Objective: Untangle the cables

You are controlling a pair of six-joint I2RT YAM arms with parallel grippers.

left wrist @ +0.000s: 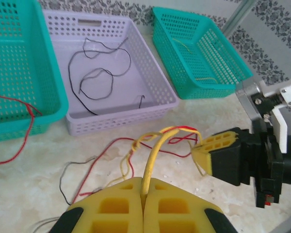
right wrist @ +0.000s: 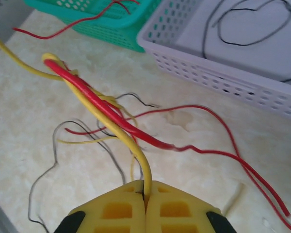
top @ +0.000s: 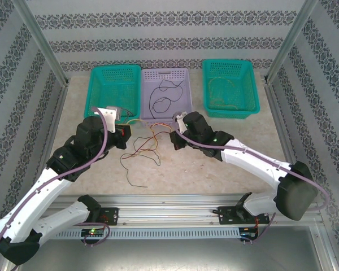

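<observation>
— Where are the thin red, yellow and black cables point(top: 141, 148)?
— Tangled on the pale marbled table point(top: 203, 175), midway between its side edges, just before the lilac perforated plastic basket point(top: 166, 70).
— Your grippers?
— My left gripper point(left wrist: 144, 187) and right gripper point(right wrist: 146, 187) each clamp the yellow strand point(left wrist: 153, 155), fingers pressed together.

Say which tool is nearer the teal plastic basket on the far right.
Right. The right tool sits front-left of the teal plastic basket; the left tool lies farther left.
</observation>
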